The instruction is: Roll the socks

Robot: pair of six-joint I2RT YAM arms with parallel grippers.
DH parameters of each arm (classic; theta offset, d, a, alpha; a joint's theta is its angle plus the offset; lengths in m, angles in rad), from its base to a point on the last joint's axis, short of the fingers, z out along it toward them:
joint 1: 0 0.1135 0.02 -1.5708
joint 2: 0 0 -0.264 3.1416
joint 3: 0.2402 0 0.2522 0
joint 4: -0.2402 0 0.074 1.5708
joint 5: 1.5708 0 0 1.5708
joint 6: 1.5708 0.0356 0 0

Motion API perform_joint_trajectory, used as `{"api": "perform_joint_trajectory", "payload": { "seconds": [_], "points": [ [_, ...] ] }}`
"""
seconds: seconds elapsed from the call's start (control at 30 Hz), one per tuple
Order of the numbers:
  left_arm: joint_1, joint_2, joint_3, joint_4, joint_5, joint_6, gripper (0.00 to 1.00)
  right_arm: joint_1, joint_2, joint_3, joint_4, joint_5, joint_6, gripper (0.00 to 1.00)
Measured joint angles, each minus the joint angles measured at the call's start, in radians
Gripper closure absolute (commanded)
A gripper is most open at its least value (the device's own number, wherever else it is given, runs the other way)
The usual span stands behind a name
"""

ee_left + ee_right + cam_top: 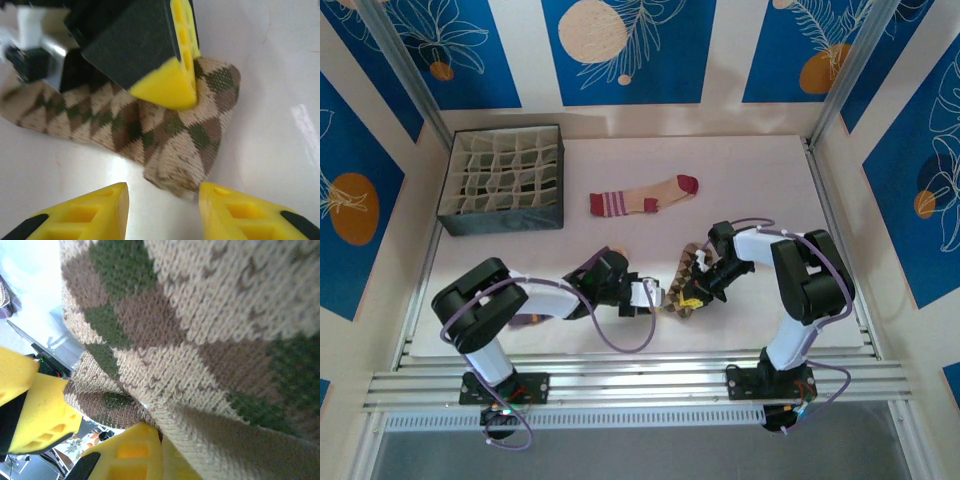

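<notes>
The left gripper has its fingers apart with nothing between them. Just ahead of its tips lies the argyle sock. The sock's bunched near end faces the gap, and its long axis runs crosswise to this gripper's reach. Beyond the sock, the right gripper is closed and appears to pinch the fabric's edge, one finger pressing down on top. Both grippers are at the sock. I judge the left one need only go straight ahead to take the near end for rolling.
</notes>
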Motion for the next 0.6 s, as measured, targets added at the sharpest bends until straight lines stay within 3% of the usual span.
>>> {"api": "perform_joint_trajectory", "payload": {
  "seconds": [0.3,0.6],
  "points": [
    [-0.075,-0.005,0.004,-0.001,-0.061,0.103,0.65,0.000,0.023,0.026,-0.039,-0.002,-0.022,1.00],
    [-0.128,0.008,0.032,-0.063,-0.128,0.191,0.61,-0.007,0.044,0.053,-0.085,0.001,-0.058,1.00]
  ]
}}
